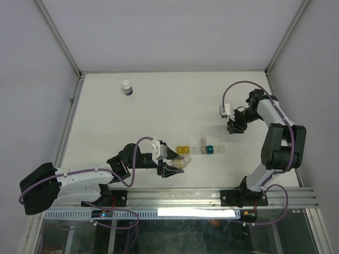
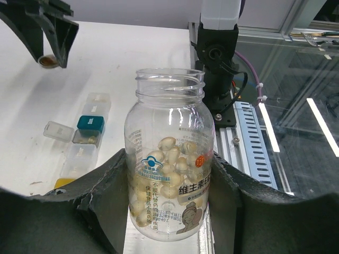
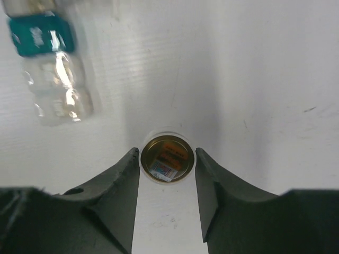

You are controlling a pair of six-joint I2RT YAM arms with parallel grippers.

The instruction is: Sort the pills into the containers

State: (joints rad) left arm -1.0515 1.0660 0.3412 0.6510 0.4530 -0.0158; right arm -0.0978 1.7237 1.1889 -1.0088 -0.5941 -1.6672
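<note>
From above you can plainly make out the right gripper (image 1: 235, 126). Its wrist view shows the jaws gripping the bottle's round lid. Your left gripper (image 2: 169, 180) pinches the open pill bottle (image 2: 169, 148). The yellow compartment (image 1: 183, 150) and the teal compartment (image 1: 210, 150) lie between the 2 arms; the left wrist view hides most of the yellow one.

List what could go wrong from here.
1. The left gripper holds the bottle uncapped and well stocked with pills. Pouring could send too many out at once, or past the small yellow box.
2. The right gripper holds the bottle's lid. An off-centre squeeze might tip it or pop it out sideways.
</note>
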